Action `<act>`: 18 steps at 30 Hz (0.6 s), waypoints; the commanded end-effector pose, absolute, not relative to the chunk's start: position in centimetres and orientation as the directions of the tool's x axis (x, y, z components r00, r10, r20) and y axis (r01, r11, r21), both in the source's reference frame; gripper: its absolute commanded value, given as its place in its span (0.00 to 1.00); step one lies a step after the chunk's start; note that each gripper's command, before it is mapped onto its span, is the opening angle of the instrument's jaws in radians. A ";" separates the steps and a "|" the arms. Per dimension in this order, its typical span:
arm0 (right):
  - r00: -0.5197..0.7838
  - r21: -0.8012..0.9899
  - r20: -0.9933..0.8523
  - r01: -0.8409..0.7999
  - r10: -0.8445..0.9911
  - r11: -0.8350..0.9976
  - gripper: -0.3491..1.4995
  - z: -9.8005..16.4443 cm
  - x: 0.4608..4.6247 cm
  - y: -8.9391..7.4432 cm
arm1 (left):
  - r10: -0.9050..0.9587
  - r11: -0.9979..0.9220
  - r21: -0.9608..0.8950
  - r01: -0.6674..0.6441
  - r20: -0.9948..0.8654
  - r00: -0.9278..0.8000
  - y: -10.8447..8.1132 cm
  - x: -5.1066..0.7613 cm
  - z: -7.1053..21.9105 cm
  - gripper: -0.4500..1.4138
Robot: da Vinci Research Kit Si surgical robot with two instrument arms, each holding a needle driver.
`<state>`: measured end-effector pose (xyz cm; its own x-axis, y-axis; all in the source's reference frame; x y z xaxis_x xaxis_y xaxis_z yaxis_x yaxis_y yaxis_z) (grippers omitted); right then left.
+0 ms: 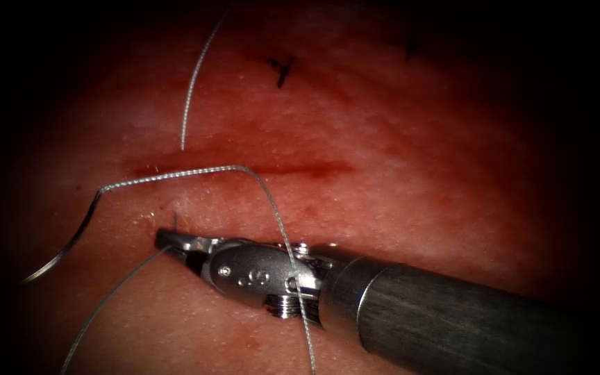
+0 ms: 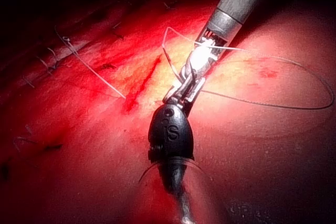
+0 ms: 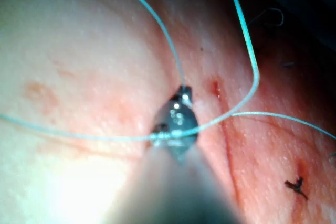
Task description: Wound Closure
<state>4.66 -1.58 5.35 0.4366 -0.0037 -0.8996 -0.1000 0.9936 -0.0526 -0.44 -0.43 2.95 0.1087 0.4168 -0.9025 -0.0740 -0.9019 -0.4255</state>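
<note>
The right hand is shut on the thin, shiny thread just below the cut, and a loop is draped over its metal wrist, so the thread is best held softly and kept untangled. The curved needle is held up off the wet, bumpy tissue by the cut's left end — gripped by the left hand, and likely not stuck in.

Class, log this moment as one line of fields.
right tool: shut on thread | left tool: holding needle | needle: held by left tool, above tissue, left of cut
</note>
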 end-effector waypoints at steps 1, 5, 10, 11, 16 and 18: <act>0.426 -0.051 -0.905 -0.094 -0.006 0.994 0.00 5.3 4.76 -1.6 | 0.415 -0.902 -0.424 -0.074 -0.903 0.110 -0.4 -0.51 3.0 0.00; 0.408 -0.046 -0.913 -0.075 -0.011 0.996 0.00 5.1 4.72 -1.8 | 0.415 -0.903 -0.424 -0.075 -0.903 0.110 -0.4 -0.51 3.0 0.00; 0.392 -0.045 -0.920 -0.052 -0.021 0.998 0.00 4.9 4.65 -1.9 | 0.415 -0.903 -0.423 -0.077 -0.903 0.110 -0.4 -0.54 3.0 0.00; 0.388 -0.045 -0.921 -0.047 -0.023 0.998 0.00 4.8 4.64 -2.0 | 0.409 -0.905 -0.418 -0.078 -0.906 0.110 -0.4 -0.54 3.0 0.00; 0.384 -0.048 -0.923 -0.041 -0.028 0.998 0.00 4.7 4.61 -1.9 | 0.407 -0.906 -0.416 -0.079 -0.907 0.109 -0.4 -0.55 3.0 0.00; 0.402 -0.044 -0.915 -0.055 -0.018 0.998 0.15 4.7 4.63 -1.8 | 0.407 -0.906 -0.416 -0.079 -0.907 0.109 -0.4 -0.55 3.0 0.00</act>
<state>4.54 -1.90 4.71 0.4023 -0.0175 -0.9154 -0.0523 0.9977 -0.0421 -0.49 -0.42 2.99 0.1074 0.4087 -0.9063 -0.0797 -0.9051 -0.4176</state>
